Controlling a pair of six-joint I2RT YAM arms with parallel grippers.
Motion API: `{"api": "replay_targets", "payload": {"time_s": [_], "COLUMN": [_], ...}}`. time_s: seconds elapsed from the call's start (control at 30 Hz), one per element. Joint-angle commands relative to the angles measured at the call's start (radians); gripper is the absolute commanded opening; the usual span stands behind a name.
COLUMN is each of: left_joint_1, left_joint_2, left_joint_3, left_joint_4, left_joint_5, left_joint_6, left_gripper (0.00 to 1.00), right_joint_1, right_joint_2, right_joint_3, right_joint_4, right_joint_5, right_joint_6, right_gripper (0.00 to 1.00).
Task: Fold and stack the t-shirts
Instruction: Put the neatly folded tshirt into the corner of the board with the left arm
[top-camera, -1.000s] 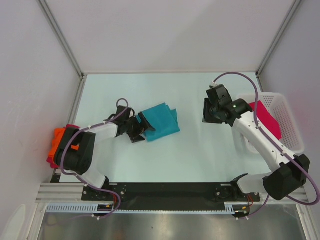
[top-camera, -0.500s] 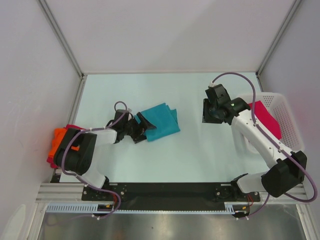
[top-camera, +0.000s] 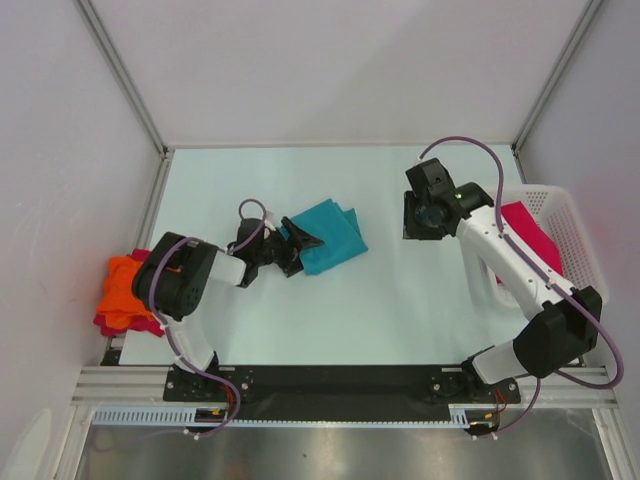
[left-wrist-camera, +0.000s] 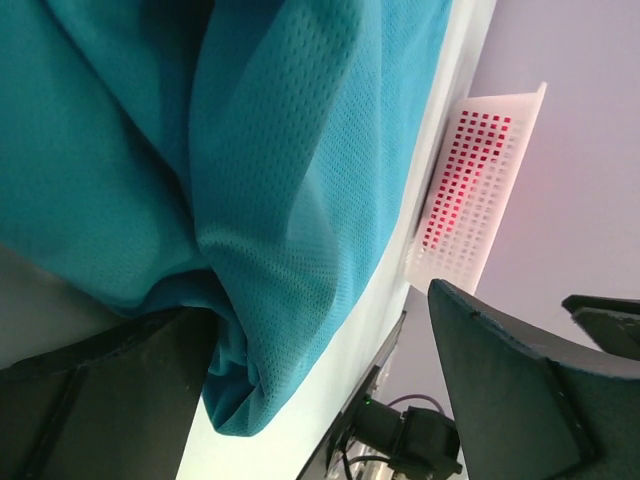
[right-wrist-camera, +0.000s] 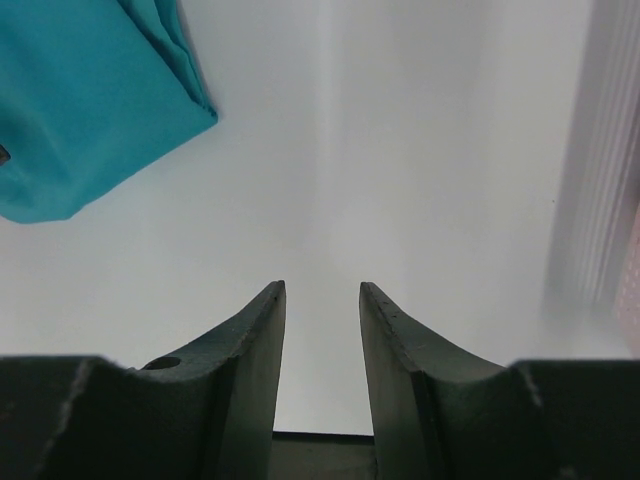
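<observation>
A folded teal t-shirt lies on the table left of centre. My left gripper is open at the shirt's near-left edge, with the rolled teal hem between its jaws and against one finger. My right gripper is open and empty, hovering over bare table to the right of the teal shirt; its jaws stand a narrow gap apart. A magenta-pink t-shirt lies in the basket. Orange and dark red shirts are heaped at the table's left edge.
A white lattice basket stands at the right edge; it also shows in the left wrist view and the right wrist view. Enclosure walls and metal posts ring the table. Bare table lies in front of the teal shirt.
My left arm has swung right and turned, pushing its open jaws onto the teal shirt's edge; the shirt shifted slightly right. The right gripper moved a little further back and left.
</observation>
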Motion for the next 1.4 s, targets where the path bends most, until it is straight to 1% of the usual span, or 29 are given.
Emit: {"api": "replay_targets", "payload": {"time_s": [0.0,0.1,0.13,0.23,0.27,0.4,0.5,0.53,0.6,0.67,0.73,0.77,0.87,0.9,0.93,0.97,1.0,1.07,1.1,1.13,1.17,1.2,1.23,1.27,1.3,1.33,1.37], "left_joint_1": [-0.035,-0.046,-0.047,-0.046,-0.046,-0.043,-0.044,-0.041,-0.036,-0.03,-0.018,-0.012,0.022,0.043,0.055,0.066,0.086,0.105,0.126,0.14,0.154,0.187,0.206,0.227,0.271,0.295,0.324], "left_joint_2": [0.107,0.099,0.1,0.09,0.089,0.102,0.164,0.184,0.248,0.277,0.3,0.302,0.285,0.255,0.238,0.213,0.16,0.091,0.057,-0.022,-0.063,-0.112,-0.208,-0.27,-0.325,-0.445,-0.504], "left_joint_3": [-0.024,0.025,0.035,0.091,0.111,0.236,0.337,0.363,0.434,0.484,0.512,0.532,0.584,0.589,0.601,0.609,0.616,0.63,0.633,0.626,0.619,0.612,0.589,0.578,0.572,0.56,0.553], "left_joint_4": [-0.194,-0.269,-0.274,-0.343,-0.36,-0.405,-0.431,-0.434,-0.431,-0.428,-0.431,-0.437,-0.509,-0.541,-0.567,-0.598,-0.678,-0.748,-0.817,-0.846,-0.871,-0.93,-0.955,-0.983,-1.048,-1.085,-1.125], "left_joint_5": [-0.128,-0.137,-0.137,-0.157,-0.165,-0.197,-0.219,-0.219,-0.199,-0.186,-0.176,-0.177,-0.191,-0.194,-0.2,-0.211,-0.241,-0.272,-0.303,-0.314,-0.323,-0.334,-0.34,-0.35,-0.358,-0.384,-0.398], "left_joint_6": [0.025,0.022,0.019,0.02,0.019,0.017,0.016,0.016,0.01,0.007,0.005,0.007,0.033,0.037,0.045,0.071,0.088,0.144,0.161,0.19,0.203,0.214,0.223,0.241,0.252,0.272,0.281], "left_gripper": [0.93,0.9,0.86,0.79,0.79,0.74,0.69,0.65,0.6,0.52,0.35,0.29,0.19,0.07,0.0,0.0,0.0,0.0,0.0,0.0,0.0,0.0,0.0,0.0,0.0,0.0,0.0], "right_joint_1": [-0.004,-0.002,-0.004,-0.004,-0.001,0.004,0.004,0.005,0.007,0.008,0.01,0.008,0.01,0.008,0.007,0.007,0.007,0.007,0.005,0.005,0.005,0.007,0.005,0.005,0.004,0.004,0.002], "right_joint_2": [0.009,-0.004,-0.009,-0.032,-0.04,-0.093,-0.147,-0.173,-0.195,-0.23,-0.251,-0.276,-0.317,-0.33,-0.34,-0.36,-0.371,-0.392,-0.411,-0.422,-0.429,-0.443,-0.448,-0.452,-0.457,-0.457,-0.46], "right_joint_3": [0.058,0.078,0.088,0.146,0.164,0.291,0.313,0.309,0.296,0.269,0.252,0.247,0.232,0.223,0.198,0.184,0.168,0.116,0.096,0.079,0.042,0.028,0.013,0.002,-0.012,-0.015,-0.017], "right_joint_4": [-0.037,-0.054,-0.069,-0.115,-0.131,-0.224,-0.252,-0.256,-0.27,-0.276,-0.284,-0.286,-0.283,-0.28,-0.273,-0.26,-0.25,-0.217,-0.201,-0.186,-0.154,-0.14,-0.125,-0.102,-0.095,-0.091,-0.085], "right_joint_5": [0.005,0.01,0.008,-0.004,-0.01,-0.018,-0.051,-0.065,-0.093,-0.111,-0.123,-0.123,-0.134,-0.137,-0.139,-0.137,-0.145,-0.163,-0.175,-0.209,-0.223,-0.249,-0.261,-0.274,-0.29,-0.295,-0.301], "right_joint_6": [-0.006,-0.009,-0.009,-0.01,-0.009,-0.01,-0.001,0.003,0.017,0.023,0.028,0.028,0.026,0.022,0.019,0.017,0.014,0.01,0.006,0.006,0.005,0.005,-0.001,-0.003,-0.007,-0.016,-0.021], "right_gripper": [0.4,0.41,0.4,0.4,0.4,0.41,0.4,0.4,0.4,0.4,0.4,0.4,0.4,0.4,0.4,0.4,0.4,0.4,0.4,0.4,0.4,0.4,0.4,0.4,0.39,0.39,0.39]}}
